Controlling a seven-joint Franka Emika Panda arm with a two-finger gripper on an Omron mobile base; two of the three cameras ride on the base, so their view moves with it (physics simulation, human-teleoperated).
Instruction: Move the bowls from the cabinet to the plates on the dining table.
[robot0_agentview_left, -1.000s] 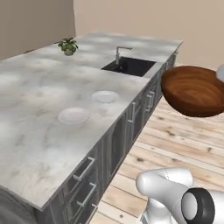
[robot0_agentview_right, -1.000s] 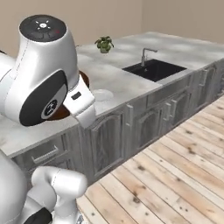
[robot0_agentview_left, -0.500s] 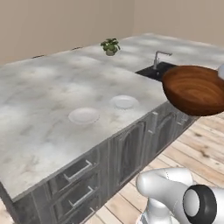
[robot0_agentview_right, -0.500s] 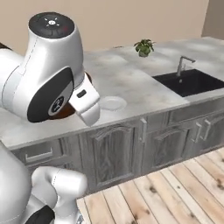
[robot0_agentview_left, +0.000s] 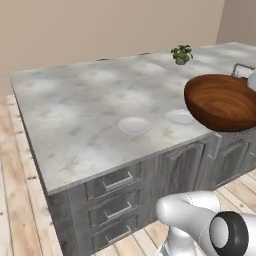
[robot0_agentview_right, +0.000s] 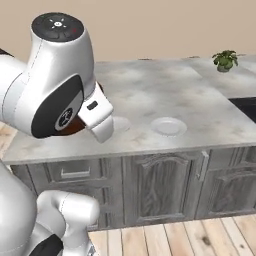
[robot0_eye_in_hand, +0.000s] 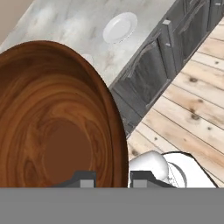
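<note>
The arm is raised at the table's front edge with the tool (robot0_eye_in_hand: 109, 177) closed on the rim of the reddish-brown wooden bowl (robot0_agentview_left: 221, 101), one dark finger tip inside the wall and one outside, the bowl carried in the air and tilted so its hollow faces the cameras. In the left base view the bowl hangs at the right, over the table's near edge, just beside the right-hand plate (robot0_agentview_left: 180, 117), with the other plate (robot0_agentview_left: 134, 125) a little further left on the marble-veined table (robot0_agentview_left: 75, 115). The right base view hides nearly all of the bowl behind the arm's large white joint; only a dark brown sliver shows under it, while one plate (robot0_agentview_right: 168, 126) lies in plain sight and another is half covered by the arm. The hand view looks into the bowl's grained inside and, past its rim, down on a plate (robot0_eye_in_hand: 120, 27), the dark grey panelled cabinet fronts (robot0_eye_in_hand: 144, 78) of the table's base and a light wooden plank floor (robot0_eye_in_hand: 192, 118). A small potted plant (robot0_agentview_left: 181, 54) stands at the far side of the table, a black sink basin (robot0_agentview_right: 245, 107) sits to the right, and a plain beige wall (robot0_agentview_left: 100, 25) closes the room behind.
</note>
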